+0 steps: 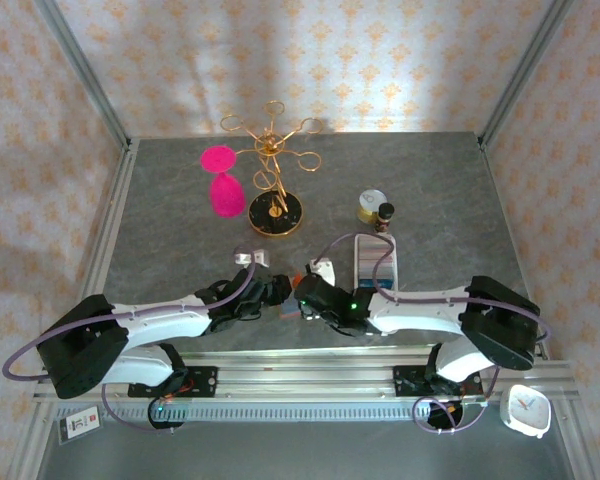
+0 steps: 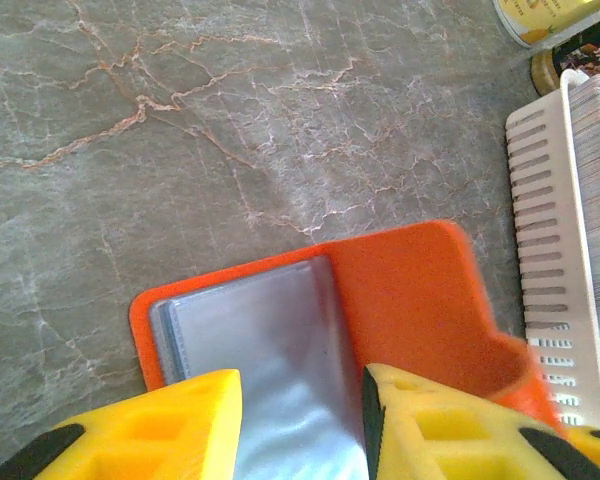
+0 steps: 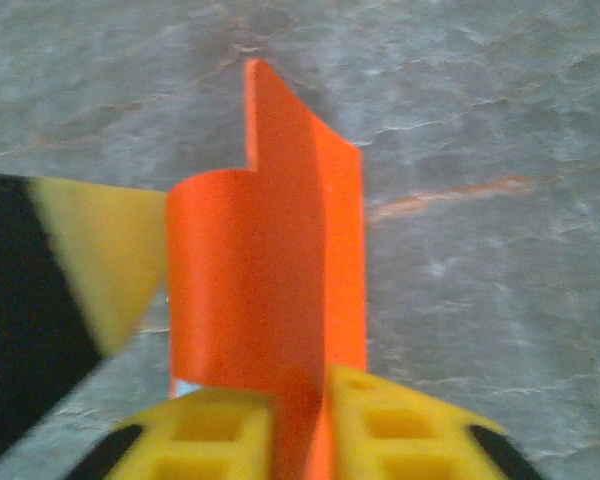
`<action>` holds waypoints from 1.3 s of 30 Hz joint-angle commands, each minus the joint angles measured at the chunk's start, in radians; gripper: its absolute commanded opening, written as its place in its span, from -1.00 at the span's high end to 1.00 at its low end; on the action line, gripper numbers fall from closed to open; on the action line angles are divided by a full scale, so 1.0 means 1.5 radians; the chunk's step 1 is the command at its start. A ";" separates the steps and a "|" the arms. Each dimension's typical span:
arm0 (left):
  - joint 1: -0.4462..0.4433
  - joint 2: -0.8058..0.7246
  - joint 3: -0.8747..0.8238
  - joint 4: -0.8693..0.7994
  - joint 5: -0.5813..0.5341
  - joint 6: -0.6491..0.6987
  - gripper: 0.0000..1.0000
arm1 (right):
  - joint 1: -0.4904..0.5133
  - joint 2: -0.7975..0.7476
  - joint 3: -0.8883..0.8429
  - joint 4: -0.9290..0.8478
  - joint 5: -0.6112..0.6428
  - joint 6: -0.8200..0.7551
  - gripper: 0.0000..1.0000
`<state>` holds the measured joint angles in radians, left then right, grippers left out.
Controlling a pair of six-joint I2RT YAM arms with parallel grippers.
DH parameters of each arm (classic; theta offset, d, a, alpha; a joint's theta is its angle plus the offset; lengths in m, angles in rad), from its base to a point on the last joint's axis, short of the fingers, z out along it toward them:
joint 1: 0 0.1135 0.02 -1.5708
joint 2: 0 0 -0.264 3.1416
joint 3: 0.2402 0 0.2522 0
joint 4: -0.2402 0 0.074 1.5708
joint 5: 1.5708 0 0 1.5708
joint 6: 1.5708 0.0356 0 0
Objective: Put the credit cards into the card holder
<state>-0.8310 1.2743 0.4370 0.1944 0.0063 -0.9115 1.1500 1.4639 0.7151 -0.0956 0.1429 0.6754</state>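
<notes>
Lying open on the grey marbled table (image 1: 430, 180), near its front edge and about midway across, the card holder (image 2: 400, 300) is bright orange outside with a grey-blue clear pocket inside. Its left half lies flat. Its right flap is lifted and stands nearly upright, curling a little at the top.

From the left, the left claw (image 2: 302, 430) sits over the flat half. Its yellow fingers (image 2: 150, 430) are spread, with the clear pocket showing in the gap between them, and they pinch nothing. To the right of it, the right claw (image 3: 300, 430) has its fingers pressed together on the bottom edge of the upright flap. In the top view the two claws meet nose to nose over the holder and hide most of it.

Just beside the holder on the right is a long white slotted tray (image 2: 540, 250), with cards (image 2: 595, 200) standing on edge inside it. Beyond the tray's far end are a yellow tin (image 1: 371, 206) and a small dark bottle (image 1: 385, 214), touching or nearly so.

Farther back and to the left, well apart from the holder, is a gold wire stand (image 1: 272, 170) on a round black base, with two bright pink shapes (image 1: 227, 196) beside it. A small white clock (image 1: 526, 410) sits at the near right corner.
</notes>
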 commanded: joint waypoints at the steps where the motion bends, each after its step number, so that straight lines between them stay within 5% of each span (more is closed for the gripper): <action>1: 0.007 -0.008 0.010 -0.018 -0.028 -0.011 0.22 | 0.004 0.008 0.014 -0.078 0.087 0.065 0.86; 10: 0.012 -0.043 -0.022 -0.032 -0.044 -0.043 0.17 | -0.049 -0.016 -0.070 -0.030 0.019 0.117 1.00; 17: 0.012 -0.017 -0.031 0.056 0.030 -0.053 0.18 | -0.053 0.003 -0.068 -0.027 -0.003 0.110 1.00; 31: 0.008 0.026 0.024 0.135 0.093 -0.044 -0.33 | -0.037 -0.055 -0.090 0.033 -0.014 0.086 1.00; 39: 0.007 0.062 0.036 0.136 0.083 -0.052 0.03 | -0.032 -0.042 -0.094 0.029 -0.008 0.100 1.00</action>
<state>-0.8181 1.3682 0.4831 0.3744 0.1314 -0.9943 1.0950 1.3945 0.5941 -0.0582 0.1116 0.8192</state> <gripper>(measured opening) 0.494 0.052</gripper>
